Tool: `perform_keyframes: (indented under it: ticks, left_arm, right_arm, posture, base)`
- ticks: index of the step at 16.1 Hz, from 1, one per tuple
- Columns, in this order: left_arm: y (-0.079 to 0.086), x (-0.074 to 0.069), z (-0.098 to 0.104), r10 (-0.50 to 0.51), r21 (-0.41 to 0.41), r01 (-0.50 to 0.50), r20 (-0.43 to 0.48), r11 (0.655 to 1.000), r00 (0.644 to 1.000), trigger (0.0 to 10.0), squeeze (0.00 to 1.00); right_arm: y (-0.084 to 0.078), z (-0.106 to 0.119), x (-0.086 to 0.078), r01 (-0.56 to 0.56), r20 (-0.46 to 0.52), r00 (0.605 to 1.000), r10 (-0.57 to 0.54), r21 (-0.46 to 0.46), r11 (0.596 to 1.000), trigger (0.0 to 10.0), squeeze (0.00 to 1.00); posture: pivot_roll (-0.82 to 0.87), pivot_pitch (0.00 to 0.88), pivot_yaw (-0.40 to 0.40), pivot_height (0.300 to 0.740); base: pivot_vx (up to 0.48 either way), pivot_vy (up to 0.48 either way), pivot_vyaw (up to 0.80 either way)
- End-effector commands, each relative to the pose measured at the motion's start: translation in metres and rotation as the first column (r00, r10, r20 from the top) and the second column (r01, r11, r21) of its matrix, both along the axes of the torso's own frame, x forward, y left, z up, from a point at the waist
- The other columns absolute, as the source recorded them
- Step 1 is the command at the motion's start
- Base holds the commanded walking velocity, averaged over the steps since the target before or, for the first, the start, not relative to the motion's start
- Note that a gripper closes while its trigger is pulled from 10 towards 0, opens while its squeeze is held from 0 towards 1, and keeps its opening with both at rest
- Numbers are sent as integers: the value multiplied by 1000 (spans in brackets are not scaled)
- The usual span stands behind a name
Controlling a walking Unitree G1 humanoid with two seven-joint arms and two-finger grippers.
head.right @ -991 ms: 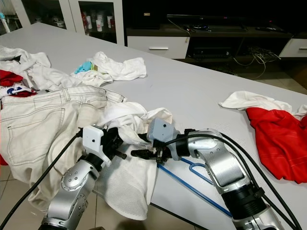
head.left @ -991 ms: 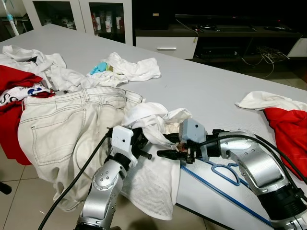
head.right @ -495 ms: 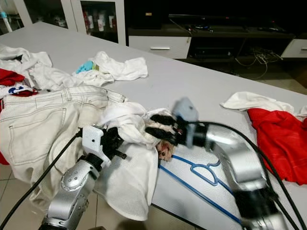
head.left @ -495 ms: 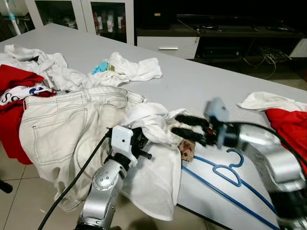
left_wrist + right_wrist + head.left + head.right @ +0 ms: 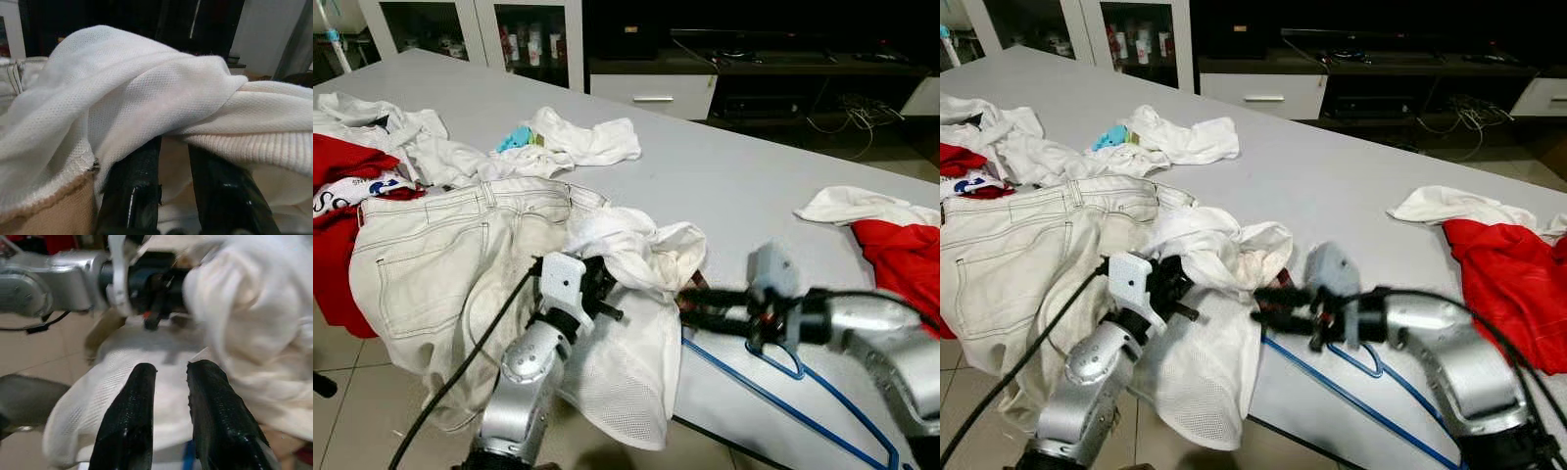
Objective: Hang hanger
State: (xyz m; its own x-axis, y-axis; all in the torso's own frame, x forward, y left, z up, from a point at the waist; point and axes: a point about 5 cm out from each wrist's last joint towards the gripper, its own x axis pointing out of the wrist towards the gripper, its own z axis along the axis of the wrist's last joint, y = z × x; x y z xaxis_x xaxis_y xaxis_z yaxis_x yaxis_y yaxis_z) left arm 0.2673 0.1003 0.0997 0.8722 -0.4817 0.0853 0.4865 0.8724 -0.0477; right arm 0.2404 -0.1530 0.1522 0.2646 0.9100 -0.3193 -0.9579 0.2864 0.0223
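The blue hanger (image 5: 783,377) lies flat on the grey worktop (image 5: 724,176), near its front edge, its hook end just beside the right tool (image 5: 690,305) and its long bar running off toward the robot's right. I judge it light, thin and stiff, and slippery on the smooth worktop; lying flat, it offers little to pinch, so the raised hook or the neck below it looks like the best place to take hold.

The right tool hovers low between the hanger and the white shirt (image 5: 631,294), its fingers (image 5: 132,416) narrowly apart and holding nothing. The left tool (image 5: 168,196) is pushed into the white shirt at the worktop's edge; in the left wrist view cloth drapes over and between its fingers, which stand apart, apparently pinching nothing. The shirt is soft and limp, part of it hanging over the edge.

Pale jeans (image 5: 440,255) lie beside the shirt, with more white laundry (image 5: 578,142) behind and a red garment (image 5: 901,264) well apart on the right. No container shows.
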Motion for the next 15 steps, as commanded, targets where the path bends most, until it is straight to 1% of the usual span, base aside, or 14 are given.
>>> perform_keyframes:
  ticks: [1, 3, 4, 5, 6, 7, 8, 9, 11, 13, 14, 15]
  left_arm:
    - [-2, 3, 8, -41, 17, 40, 32, 999, 999, 10000, 0]
    - [3, 2, 6, -72, 68, 70, 39, 995, 997, 10000, 0]
    - [3, 2, 6, -73, 69, 70, 38, 995, 997, 10000, 0]
    - [3, 2, 5, -96, 76, 94, 25, 993, 995, 10000, 0]
    - [2, -3, 4, -185, 124, 182, 13, 975, 983, 10000, 0]
    - [3, -7, 3, -265, 155, 263, -7, 952, 964, 10000, 0]
    - [8, -8, 6, -304, 168, 303, -17, 938, 952, 10000, 0]
    - [13, -6, 9, -322, 195, 318, -14, 928, 947, 10000, 0]
    - [20, -3, 15, -337, 238, 327, 0, 914, 942, 10000, 0]
    - [30, 1, 25, -360, 276, 346, 4, 897, 933, 10000, 0]
    - [34, 0, 27, -382, 306, 365, -2, 879, 924, 10000, 0]
    - [35, 0, 28, -396, 312, 378, -6, 872, 918, 10000, 0]
  right_arm:
    - [2, 1, -1, -22, -3, 1000, 22, -17, 1000, 10000, 0]
    - [9, -8, -4, -59, -36, 998, 58, -48, 997, 10000, 0]
    - [10, -10, -4, -65, -42, 997, 62, -53, 997, 10000, 0]
    - [12, -15, -4, -74, -61, 996, 70, -64, 995, 10000, 0]
    - [16, -21, -4, -90, -82, 993, 84, -84, 992, 10000, 0]
    - [20, -25, -3, -102, -93, 991, 93, -98, 990, 10000, 0]
    - [23, -28, 1, -89, -77, 994, 80, -115, 989, 10000, 0]
    - [25, -28, 8, -50, -51, 998, 43, -136, 989, 10000, 0]
    - [25, -26, 17, -9, -23, 1000, 6, -158, 987, 10000, 0]
    - [21, -28, 23, 9, -5, 1000, -10, -219, 976, 10000, 0]
    - [17, -34, 25, 22, 4, 1000, -21, -277, 961, 10000, 0]
    - [16, -36, 26, 29, 5, 1000, -29, -291, 956, 10000, 0]
  posture:
    - [-26, 0, -39, 740]
    - [-23, 0, -38, 740]
    - [-23, 0, -38, 740]
    - [-17, 0, -39, 740]
    - [-17, 0, -39, 740]
    - [-10, 0, -40, 740]
    - [1, 0, -42, 740]
    - [1, 0, -42, 740]
    - [1, 0, -42, 740]
    - [18, 0, -47, 740]
    - [17, 0, -47, 740]
    - [17, 0, -47, 740]
  base:
    - [0, 0, 0]
    - [0, 0, 0]
    - [0, 0, 0]
    - [0, 0, 0]
    - [0, 0, 0]
    - [0, 0, 0]
    - [0, 0, 0]
    - [0, 0, 0]
    - [0, 0, 0]
    - [0, 0, 0]
    - [0, 0, 0]
    - [0, 0, 0]
